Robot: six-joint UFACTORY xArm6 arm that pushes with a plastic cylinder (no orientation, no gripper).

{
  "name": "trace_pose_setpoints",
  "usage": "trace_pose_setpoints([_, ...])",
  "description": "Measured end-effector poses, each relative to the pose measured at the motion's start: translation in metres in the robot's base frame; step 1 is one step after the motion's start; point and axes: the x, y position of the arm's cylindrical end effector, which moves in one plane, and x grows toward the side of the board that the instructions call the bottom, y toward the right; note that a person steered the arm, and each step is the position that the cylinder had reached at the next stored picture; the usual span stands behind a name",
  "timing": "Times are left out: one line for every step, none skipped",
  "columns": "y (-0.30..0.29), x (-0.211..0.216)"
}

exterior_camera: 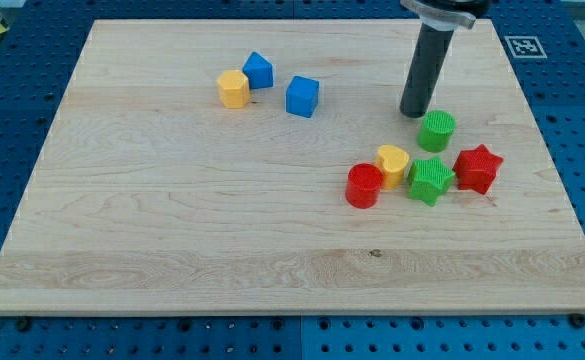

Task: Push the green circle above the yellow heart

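The tip of the dark rod is seen resting on the tabletop just to the view's upper left of the green circle, close beside it; whether the two actually touch cannot be settled from this angle, though they appear nearly in contact. No gripper is fitted to the arm, so nothing is spread, pressed together or pinched: only the rod's end is there. The green circle lies in the right half of the board, up and to the view's right of the yellow heart, with a green star just below it and a red star to its lower right. A red cylinder sits just beside the yellow heart on its lower left. Since the circle must be shifted toward the view's left to stand directly above the heart, the tip is judged to be on the wrong side for that push: it would first have to be brought round to the circle's right.
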Motion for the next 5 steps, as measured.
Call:
trace_pose_setpoints([0.052, -0.027])
trace_pose_setpoints([0.037, 0.005])
trace_pose_setpoints([-0.06, 0.028])
trace_pose_setpoints([-0.105, 0.025])
trace_pose_setpoints([-0.055, -0.024])
